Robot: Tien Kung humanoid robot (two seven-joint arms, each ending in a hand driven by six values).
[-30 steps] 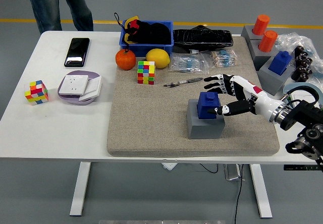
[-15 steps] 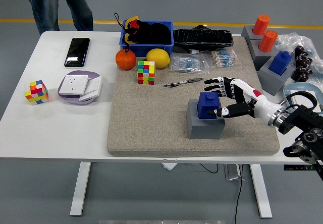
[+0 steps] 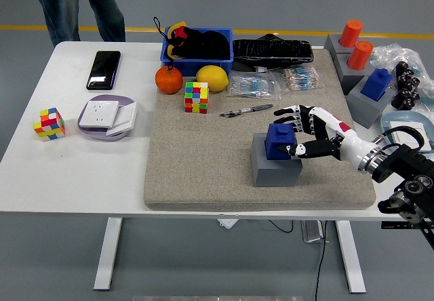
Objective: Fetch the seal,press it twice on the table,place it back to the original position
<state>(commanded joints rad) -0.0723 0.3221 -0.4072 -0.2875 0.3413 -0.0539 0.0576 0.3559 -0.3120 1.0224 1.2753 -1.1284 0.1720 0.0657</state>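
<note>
The blue seal (image 3: 279, 140) is seated upright in its grey holder block (image 3: 275, 168), at about 5 o'clock on the beige felt mat (image 3: 203, 158). The right hand (image 3: 308, 133) is positioned at the seal's 3 o'clock side: the thumb tip is seen touching or just beside the seal's lower right edge, and the other fingers (image 3: 288, 116) are spread loosely above and behind it, so nothing is gripped. Compared with the earlier frames, the forearm and wrist have been drawn slightly toward 7 o'clock, while the fingertips have barely shifted; the seal and block are unchanged in place. No left hand is seen. Elsewhere nothing has been moved: a pen (image 3: 245, 110) at the seal's 11 o'clock, a colour cube (image 3: 196, 97), an orange (image 3: 169, 80) and a lemon (image 3: 212, 78) at the mat's 11 o'clock, and a blue bin (image 3: 196, 48) behind them. At the mat's 2 o'clock, two orange seals (image 3: 355, 45) and a second blue seal (image 3: 376, 84) are seated in grey holders. On the bare white table (image 3: 74, 179), at 9 o'clock, a phone (image 3: 104, 69), a white socket on a purple disc (image 3: 106, 116) and a second cube (image 3: 49, 124) are laid out. A person's legs (image 3: 74, 6) are visible at 11 o'clock, beyond the far edge.
</note>
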